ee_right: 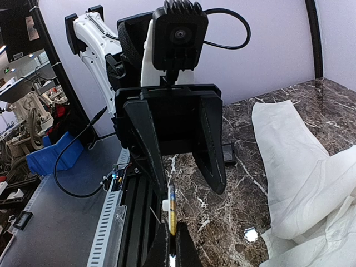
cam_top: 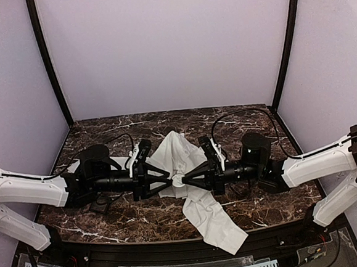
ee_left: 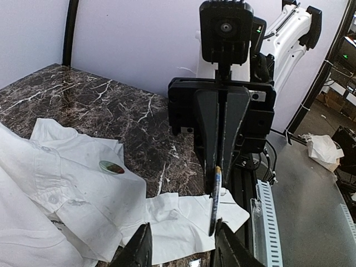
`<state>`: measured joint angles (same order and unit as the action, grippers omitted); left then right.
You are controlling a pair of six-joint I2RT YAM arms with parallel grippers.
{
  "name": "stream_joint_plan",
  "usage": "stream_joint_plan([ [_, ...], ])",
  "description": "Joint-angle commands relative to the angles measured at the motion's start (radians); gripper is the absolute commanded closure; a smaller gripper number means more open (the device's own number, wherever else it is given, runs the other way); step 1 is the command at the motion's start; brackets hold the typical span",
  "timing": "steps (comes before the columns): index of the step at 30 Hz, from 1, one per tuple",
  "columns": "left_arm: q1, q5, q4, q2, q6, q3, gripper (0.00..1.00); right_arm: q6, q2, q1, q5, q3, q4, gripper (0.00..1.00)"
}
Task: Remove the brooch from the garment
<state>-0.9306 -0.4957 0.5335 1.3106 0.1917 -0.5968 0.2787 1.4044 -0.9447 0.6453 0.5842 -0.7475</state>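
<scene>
Left wrist view gives us the brooch (ee_left: 214, 200) edge-on, a thin sliver up in the air and clear of the shirt (ee_left: 72, 200). One edge is pinched in the pressed-together tips of the right tool (ee_left: 217, 165). The left tool (ee_right: 191, 188) stands spread about its free edge, touching nothing that we can see, and that edge sits just beside one finger, not midway. We judge the risk to lie there: if that finger meets the brooch first, it could lever it out of the right tool's shallow pinch. A release before the second grip is firm would drop it onto the shirt or the marble surface (ee_left: 83, 105). In the top external view it shows a round pale face, so we read it as standing near upright. Being round, it has no long axis of its own, and the sliver runs tool to tool. A small shiny disc (ee_left: 111, 167) lies flat on the shirt; we cannot tell what it is.
</scene>
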Motion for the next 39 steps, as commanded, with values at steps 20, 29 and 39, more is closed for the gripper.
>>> stream_joint_plan([
  [20,-0.008,-0.021,0.065,-0.039,0.03,0.05,0.99,-0.032,0.057,-0.019,0.053,0.067,-0.012,0.94],
  [29,-0.007,0.089,0.057,-0.108,0.11,0.078,0.99,-0.05,0.053,-0.024,0.029,0.034,-0.028,0.61],
  [39,-0.008,0.042,0.034,-0.1,0.133,0.069,0.99,-0.08,0.099,-0.057,-0.022,0.092,0.001,0.47],
])
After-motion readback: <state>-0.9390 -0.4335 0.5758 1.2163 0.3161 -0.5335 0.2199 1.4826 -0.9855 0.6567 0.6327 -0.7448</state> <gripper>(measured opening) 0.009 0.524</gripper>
